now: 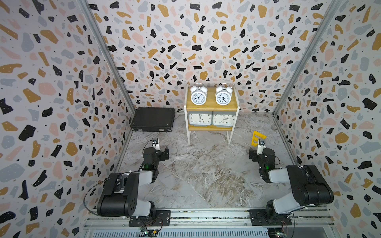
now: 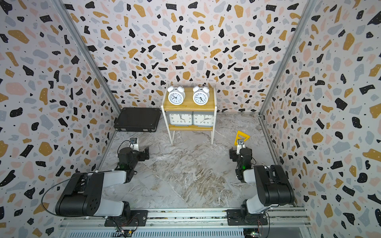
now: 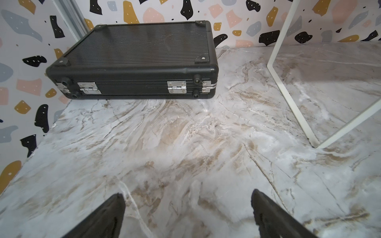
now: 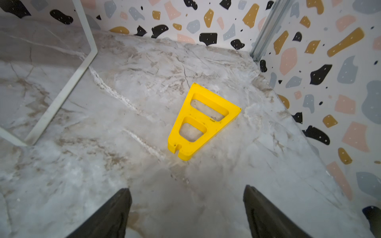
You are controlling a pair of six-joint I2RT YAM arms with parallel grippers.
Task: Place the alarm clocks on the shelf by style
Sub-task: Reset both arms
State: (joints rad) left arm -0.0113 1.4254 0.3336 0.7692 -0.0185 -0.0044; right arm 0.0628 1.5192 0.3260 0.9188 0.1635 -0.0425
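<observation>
The bench (image 1: 206, 175) has a smooth, faintly glossy top of grey-white marble pattern with brown veining. It is closed in on its left, far and right sides by walls (image 1: 61, 82) papered in a terrazzo print of black, ochre, pink and grey-blue flecks, with metal profiles running up the two far corners. The left hand (image 3: 187, 193) hovers over bare marble short of the far left corner, its two dark tapered fingers (image 3: 107, 214) spread wide and gripping nothing. The right hand (image 4: 186, 188) hangs near the right edge, likewise spread wide and empty. The shelf (image 1: 211, 108) stands at the middle of the far edge against the back wall, two yellowish wooden boards in a thin white metal frame on slim legs. On its upper board a white round twin-bell clock (image 1: 198, 96) and a second twin-bell clock (image 1: 223, 96) stand upright side by side, each with a looped top handle. On the lower board a grey rectangular clock (image 1: 200, 119) and a second grey clock (image 1: 223, 120) sit right beside each other, white faces toward the near edge. A flat black ribbed case (image 1: 153, 119) with silvery hinges lies in the far left corner, near the shelf. A flat yellow wedge-shaped plate (image 4: 198, 123) with two cut-out windows lies near the right edge, ahead of the right hand.
</observation>
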